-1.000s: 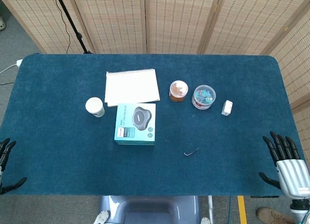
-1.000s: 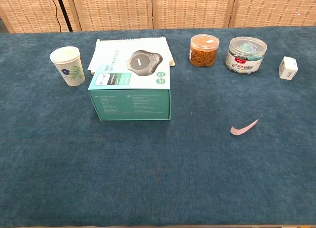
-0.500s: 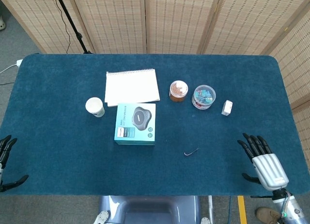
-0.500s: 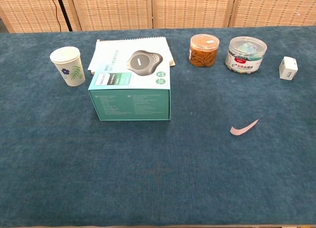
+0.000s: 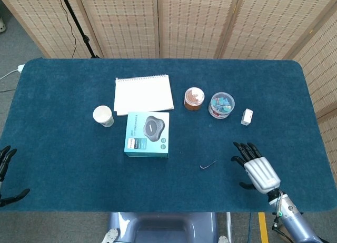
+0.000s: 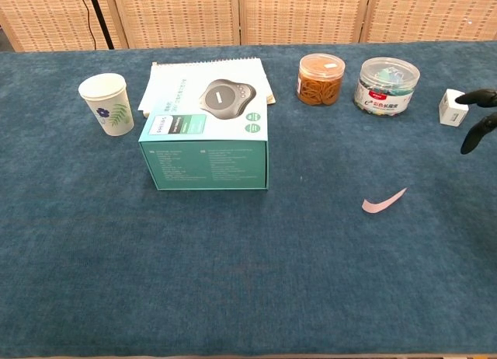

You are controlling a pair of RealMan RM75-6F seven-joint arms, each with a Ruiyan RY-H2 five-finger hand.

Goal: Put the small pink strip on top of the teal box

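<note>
The small pink strip [image 5: 208, 164] [image 6: 384, 200] lies curled on the blue cloth, right of centre near the front. The teal box [image 5: 148, 134] [image 6: 206, 143] lies flat left of centre, its top bare. My right hand [image 5: 255, 166] hovers over the cloth a short way right of the strip, fingers spread and holding nothing; in the chest view only its dark fingertips [image 6: 476, 121] show at the right edge. My left hand [image 5: 5, 174] sits at the table's front left edge, fingers apart, far from both objects.
A spiral notepad [image 5: 143, 94] lies behind the box, with a paper cup [image 5: 103, 116] to the box's left. Behind the strip stand a brown jar [image 5: 194, 99], a clear tub of clips [image 5: 221, 105] and a small white box [image 5: 246, 117].
My right hand has moved left and forward from the table's right front corner toward the strip. The left hand has barely shifted. Strip and box lie as before.
</note>
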